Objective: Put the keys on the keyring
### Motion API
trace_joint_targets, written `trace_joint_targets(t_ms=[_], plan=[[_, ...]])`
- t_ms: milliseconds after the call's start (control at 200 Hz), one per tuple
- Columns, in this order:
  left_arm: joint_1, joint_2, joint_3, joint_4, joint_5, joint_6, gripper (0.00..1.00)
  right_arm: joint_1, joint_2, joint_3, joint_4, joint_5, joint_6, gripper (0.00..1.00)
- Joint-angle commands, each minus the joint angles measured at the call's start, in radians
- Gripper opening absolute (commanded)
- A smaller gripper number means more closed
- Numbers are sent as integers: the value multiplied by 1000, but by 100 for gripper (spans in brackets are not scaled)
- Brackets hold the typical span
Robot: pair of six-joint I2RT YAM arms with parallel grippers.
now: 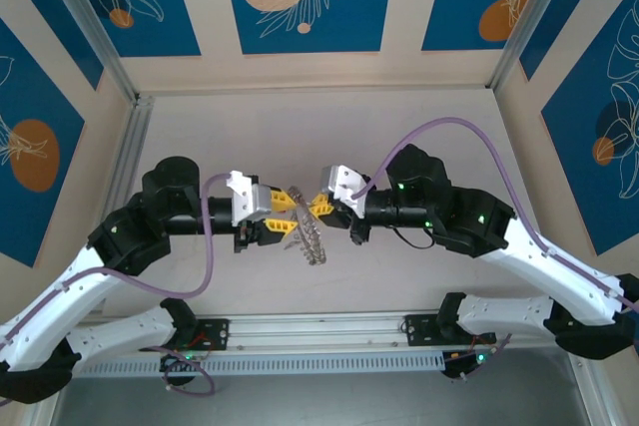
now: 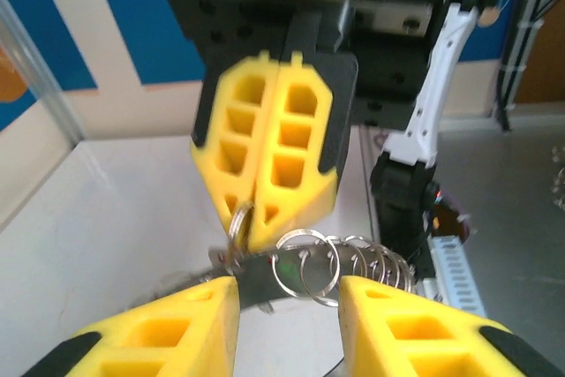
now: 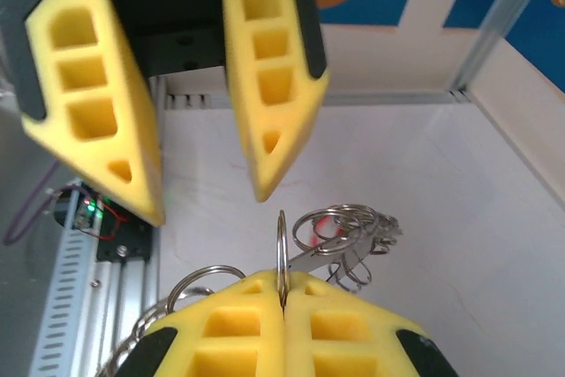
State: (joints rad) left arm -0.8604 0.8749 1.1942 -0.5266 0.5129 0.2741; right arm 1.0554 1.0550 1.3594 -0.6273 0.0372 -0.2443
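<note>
Right claw (image 3: 282,293) is pressed shut on the keyring (image 3: 281,240), held above the desk (image 3: 441,192). Left claw (image 3: 205,196) stands spread, gripping nothing. Red key (image 3: 328,221) shows among the loops; full threading cannot be confirmed.

A pale table (image 1: 419,276) stood inside beige walls hung with blue panels (image 1: 339,27) that bore orange discs and white leaf outlines. Slanting metal posts (image 1: 92,27) framed the corners. A metal rail (image 1: 319,329) ran along the near edge, a slotted strip (image 1: 300,361) just beside it.

Pale tabletop (image 1: 399,286); aluminium rail (image 1: 319,331) along near edge; arm bases (image 1: 444,324) bolted on rail.
</note>
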Motion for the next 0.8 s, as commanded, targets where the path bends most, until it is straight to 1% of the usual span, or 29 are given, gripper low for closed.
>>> trace_joint_targets(t_ms=[0, 155, 350, 720, 760, 795], plan=[[0, 14, 20, -74, -79, 65, 35, 19, 54, 91, -119, 108, -52, 0], [0, 21, 18, -64, -85, 79, 36, 41, 135, 173, -217, 131, -63, 0], [0, 32, 15, -59, -95, 94, 36, 58, 167, 200, -237, 111, -73, 0], [0, 48, 9, -61, -74, 92, 36, 66, 154, 205, -221, 10, -75, 0], [0, 50, 9, -60, -74, 91, 35, 66, 147, 201, -215, -1, -73, 0], [0, 52, 11, -58, -70, 90, 32, 66, 142, 197, -211, -10, -74, 0]])
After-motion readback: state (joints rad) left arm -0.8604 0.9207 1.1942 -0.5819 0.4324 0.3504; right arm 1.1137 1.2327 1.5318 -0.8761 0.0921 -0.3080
